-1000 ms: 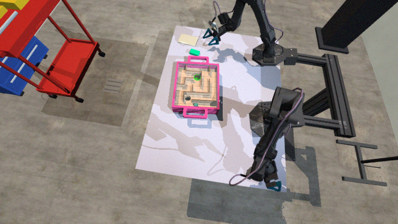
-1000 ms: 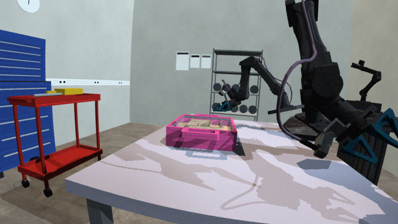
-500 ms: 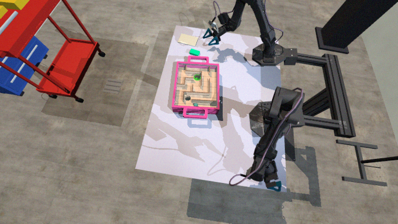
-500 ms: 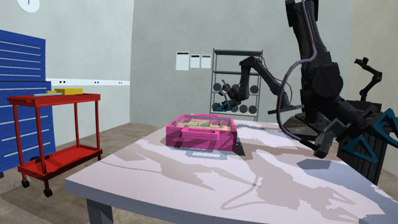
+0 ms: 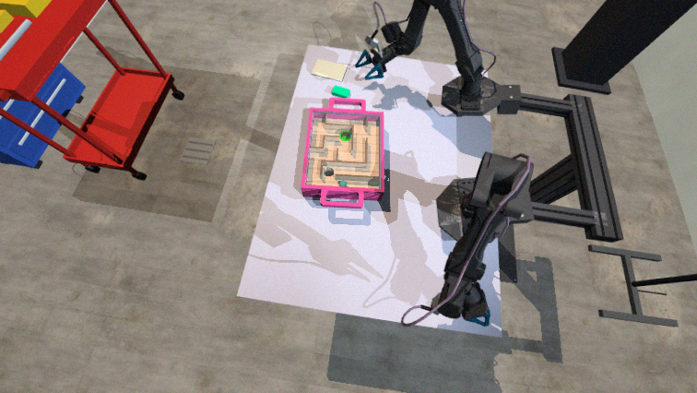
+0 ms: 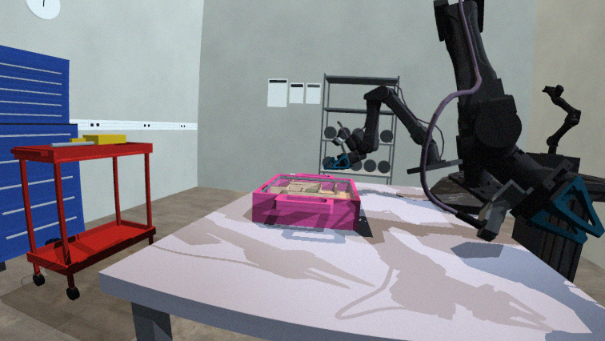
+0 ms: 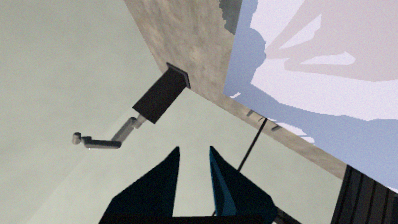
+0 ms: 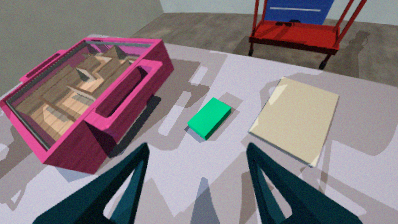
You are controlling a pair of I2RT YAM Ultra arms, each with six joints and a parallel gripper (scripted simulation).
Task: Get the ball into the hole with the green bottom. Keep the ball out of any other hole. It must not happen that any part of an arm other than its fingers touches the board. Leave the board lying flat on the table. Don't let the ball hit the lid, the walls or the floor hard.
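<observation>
Right gripper [image 5: 362, 72] [image 6: 330, 167] [image 8: 198, 145] first: fingers spread wide, nothing between them; it's hanging off the end of the board [image 5: 306, 151] [image 6: 306, 211] [image 8: 75, 150], apart from the nearer handle [image 5: 348, 101] [image 6: 314, 174] [image 8: 135, 95]. The left gripper [image 5: 480, 319] [image 6: 592, 238] [image 7: 194, 150] is only part-way spread, also empty, way over by the opposite corner of the table [image 5: 292, 273] [image 6: 211, 313] [image 7: 345, 100] [image 8: 170, 200]; so no grip on the board at all.

Going outward: a green block [image 5: 340, 91] [image 8: 210, 118] sits just beyond that first handle, with a cream card [image 5: 329, 70] [image 8: 297, 120] past it; neither looks like part of the job to me. The board seems to be lying flat, which is how it has to end up anyway.

Now the ball [image 5: 342, 184]: it's inside the maze, down by the wall at the other handle [image 5: 341, 205] [image 6: 302, 198]; the green-ringed hole [image 5: 345, 136] is up toward the opposite end, and a dark hole [image 5: 328, 172] is right near the ball, so that's the trap imo.

Progress: basically the starting line; still to do are gripping the handles, gentle tilting through the maze, the drop into green, then setting the board down flat.

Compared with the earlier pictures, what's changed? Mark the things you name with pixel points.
The left gripper [image 5: 480, 320] [image 6: 594, 237] [image 7: 194, 150] has drawn its fingers closer together, leaving a gap with nothing between them. Nothing was taken hold of or let go. The right gripper [image 5: 361, 72] [image 6: 335, 168] [image 8: 198, 147], board [image 5: 383, 151] [image 6: 305, 214] [image 8: 70, 156] and ball [image 5: 342, 184] show no visible change.
</observation>
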